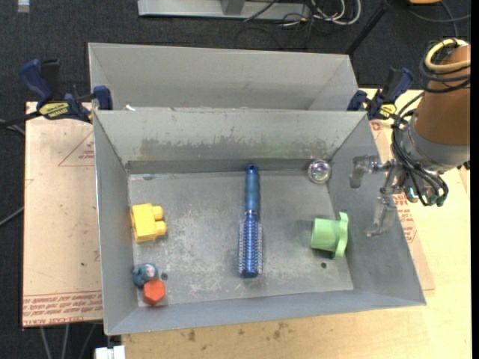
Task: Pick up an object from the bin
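Observation:
My gripper (371, 200) hangs over the bin's right sloping wall, open, with nothing between its fingers. Closest to it, a little to its left on the bin floor, lies a light green plastic piece (329, 235) shaped like a short cylinder with a flange. A small shiny clear ball (319, 171) rests by the back wall, left of the gripper and above the green piece. A blue hairbrush (251, 230) lies lengthwise in the middle of the floor, handle toward the back wall.
A yellow toy block (147, 222) sits at the left side of the floor. In the front left corner are a small red piece (154, 292) and a blue-grey bit (142, 274). The arm comes in from the right.

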